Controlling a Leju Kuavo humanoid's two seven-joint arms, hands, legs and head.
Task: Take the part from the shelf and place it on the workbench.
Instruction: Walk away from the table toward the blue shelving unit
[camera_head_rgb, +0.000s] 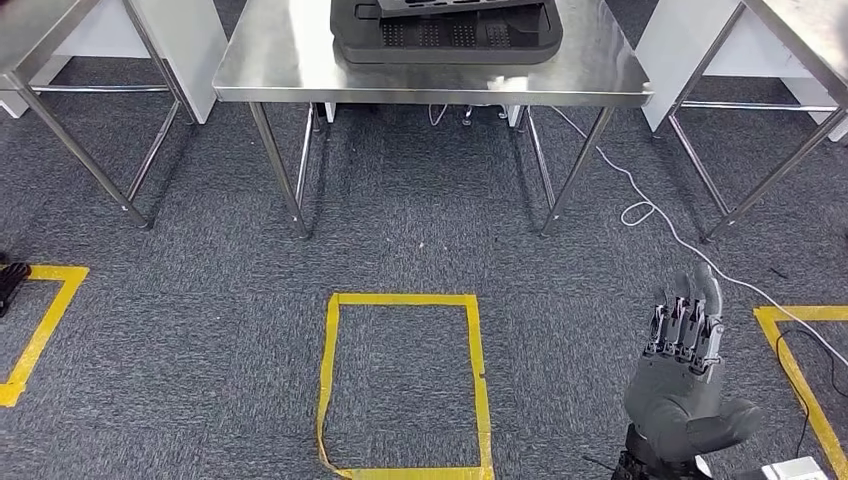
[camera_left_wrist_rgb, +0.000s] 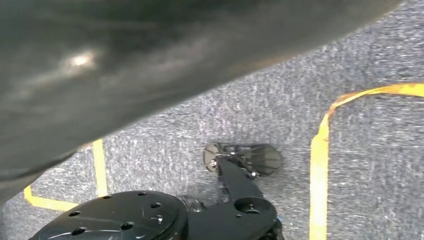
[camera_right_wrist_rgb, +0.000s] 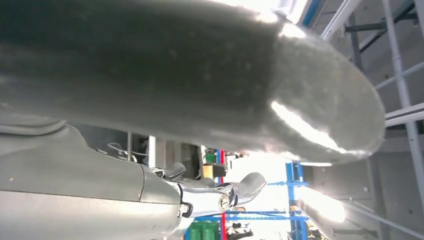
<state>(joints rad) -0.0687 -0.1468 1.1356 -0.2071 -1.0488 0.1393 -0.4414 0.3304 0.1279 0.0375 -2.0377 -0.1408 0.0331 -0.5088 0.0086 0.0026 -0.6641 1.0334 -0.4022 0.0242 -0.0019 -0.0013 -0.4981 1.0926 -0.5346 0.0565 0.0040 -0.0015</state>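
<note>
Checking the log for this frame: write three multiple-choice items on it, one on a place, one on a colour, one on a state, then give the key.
1. Where does the dark part lie?
A. On the steel table
B. On the carpet
C. In the right hand

2. What colour is the tape square on the carpet?
A. Red
B. Yellow
C. White

3. How is the right hand?
A. Gripping the part
B. Holding a cable
C. Empty, fingers apart

Key:
1. A, it sits on the middle steel table in the head view.
2. B, the tape outline on the grey carpet is yellow.
3. C, the hand is raised over the carpet with nothing in it.
</note>
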